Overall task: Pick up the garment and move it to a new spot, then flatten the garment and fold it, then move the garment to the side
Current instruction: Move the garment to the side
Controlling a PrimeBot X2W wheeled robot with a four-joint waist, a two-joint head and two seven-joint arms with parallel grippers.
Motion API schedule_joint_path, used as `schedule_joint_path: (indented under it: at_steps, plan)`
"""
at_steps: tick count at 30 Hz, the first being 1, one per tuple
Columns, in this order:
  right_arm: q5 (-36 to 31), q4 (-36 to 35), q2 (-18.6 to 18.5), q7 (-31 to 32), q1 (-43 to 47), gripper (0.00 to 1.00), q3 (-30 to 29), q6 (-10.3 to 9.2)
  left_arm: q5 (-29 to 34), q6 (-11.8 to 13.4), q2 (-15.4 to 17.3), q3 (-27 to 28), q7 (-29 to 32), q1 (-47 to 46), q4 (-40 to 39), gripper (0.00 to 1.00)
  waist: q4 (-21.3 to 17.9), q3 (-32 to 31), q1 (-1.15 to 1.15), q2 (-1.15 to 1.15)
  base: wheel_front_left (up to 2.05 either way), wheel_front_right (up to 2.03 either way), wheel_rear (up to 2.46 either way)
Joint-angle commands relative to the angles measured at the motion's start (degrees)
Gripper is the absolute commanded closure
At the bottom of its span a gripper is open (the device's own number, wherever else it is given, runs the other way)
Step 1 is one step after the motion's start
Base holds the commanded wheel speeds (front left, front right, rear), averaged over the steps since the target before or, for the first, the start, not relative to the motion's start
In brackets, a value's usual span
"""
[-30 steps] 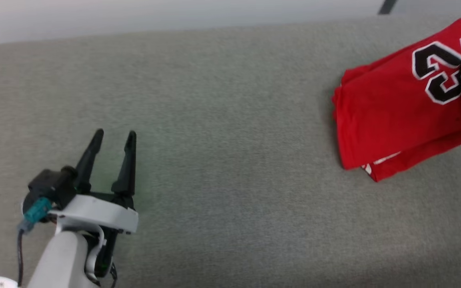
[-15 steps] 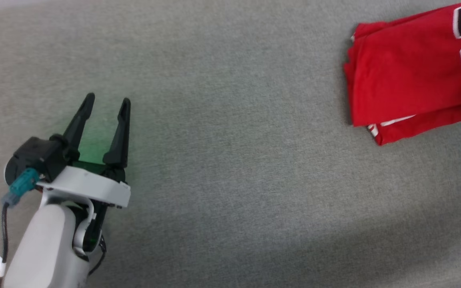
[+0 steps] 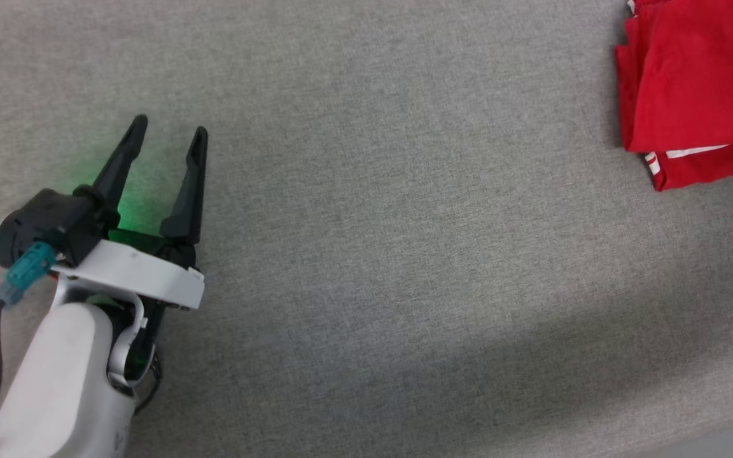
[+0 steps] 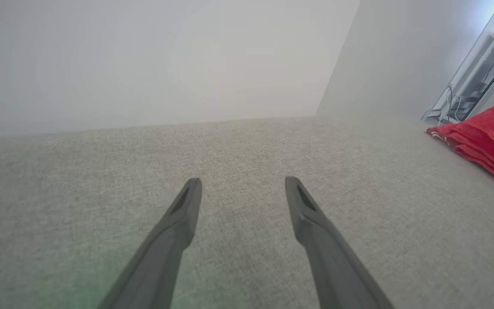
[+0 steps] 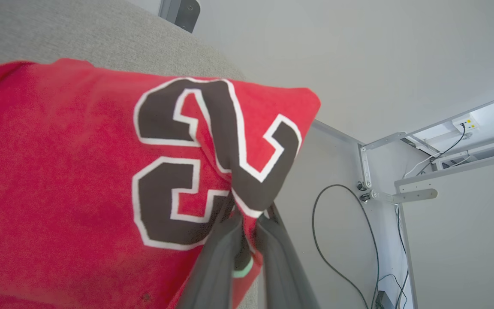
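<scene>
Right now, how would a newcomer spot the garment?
Follow the wide grey fabric surface to the robot's far right. There a folded red jersey T-shirt is pinched by the right gripper; its black, white-outlined numerals stand out against the red fabric.

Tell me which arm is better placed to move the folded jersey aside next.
Right. The right gripper is shut on the folded red jersey at its printed number. The left gripper stands open over the grey cloth surface, well apart from the jersey.
</scene>
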Motion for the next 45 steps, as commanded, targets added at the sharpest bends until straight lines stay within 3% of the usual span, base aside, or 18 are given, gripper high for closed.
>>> schedule_joint_path:
  at_steps: [1,11,12,15,17,29,45]
  plan:
    - [-0.4,0.9,0.6,-0.8,-0.8,1.00,0.3,-0.06,0.1,0.1,0.2,-0.1,0.0,-0.4,-0.1,0.00,-0.6,0.9,0.00,0.00,0.00,0.00,0.00]
    - [0.0,8.9,3.4,-4.8,-3.2,1.00,2.3,-0.07,-0.4,0.1,0.5,-1.1,0.5,-1.3,0.1,0.00,-0.3,1.7,0.00,0.00,0.00,0.00,0.00]
    - [0.1,9.7,3.7,-5.1,-3.3,0.82,2.4,-0.06,-0.5,0.0,0.6,-1.2,0.5,-1.4,0.2,0.00,-0.2,1.7,0.00,0.00,0.00,0.00,0.00]
    - [0.6,12.1,4.3,-5.8,-3.6,0.51,2.7,-0.06,-0.7,0.0,0.5,-1.6,0.3,-1.6,0.7,0.00,0.5,1.4,0.00,0.00,0.00,0.00,0.00]
    - [0.7,13.4,4.4,-6.5,-4.2,0.00,2.9,-0.06,-1.0,-0.1,0.5,-1.8,0.0,-1.7,1.1,0.00,0.9,1.0,0.00,0.00,0.00,0.00,0.00]
    - [2.2,17.6,5.8,-9.0,-4.8,0.00,5.2,-0.06,-1.6,0.0,-0.9,-3.0,-2.6,-0.3,4.3,0.00,4.4,-4.7,0.00,0.00,0.00,0.00,0.00]
    - [7.0,13.1,9.9,-17.8,4.5,0.00,6.9,-0.06,-2.8,0.7,-2.6,-1.8,-4.8,7.1,9.5,0.00,10.2,-19.7,0.00,0.00,0.00,0.00,0.00]
